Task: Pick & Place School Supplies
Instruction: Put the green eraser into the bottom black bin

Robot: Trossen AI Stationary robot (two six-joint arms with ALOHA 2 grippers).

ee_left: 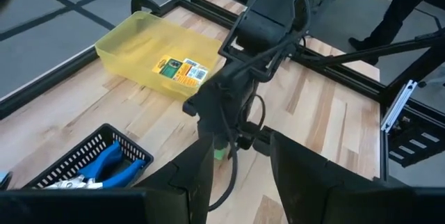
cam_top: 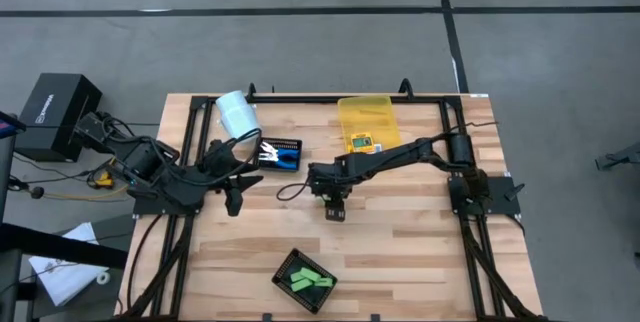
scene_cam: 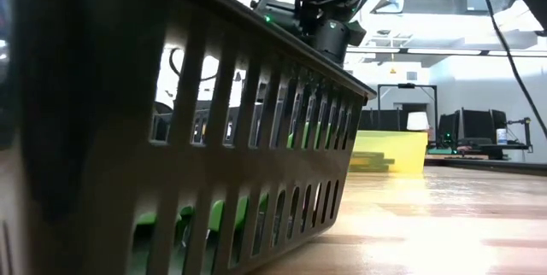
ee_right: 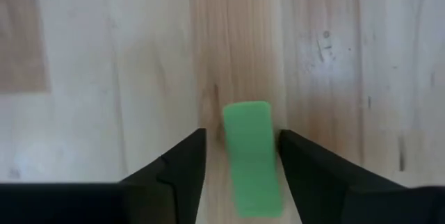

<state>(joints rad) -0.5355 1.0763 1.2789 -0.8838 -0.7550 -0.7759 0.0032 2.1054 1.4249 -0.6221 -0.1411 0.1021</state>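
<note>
in the low view the black tray (scene_cam: pixel 214 164) filled most of the picture, its left end cut off and blurred; only slivers of the green pieces (scene_cam: pixel 145 224) showed through its slots, too few to count. in the right wrist view the green piece (ee_right: pixel 250 158) lay between the fingers, and whether they touched it could not be told. in the left wrist view the scissor tray (ee_left: pixel 83 165) was cut off at the edge. the label on the yellow pack (cam_top: pixel 362 143) in the high view was too small to read.

Green piece (ee_right: pixel 249 156); yellow bin (cam_top: pixel 366 121)
</note>
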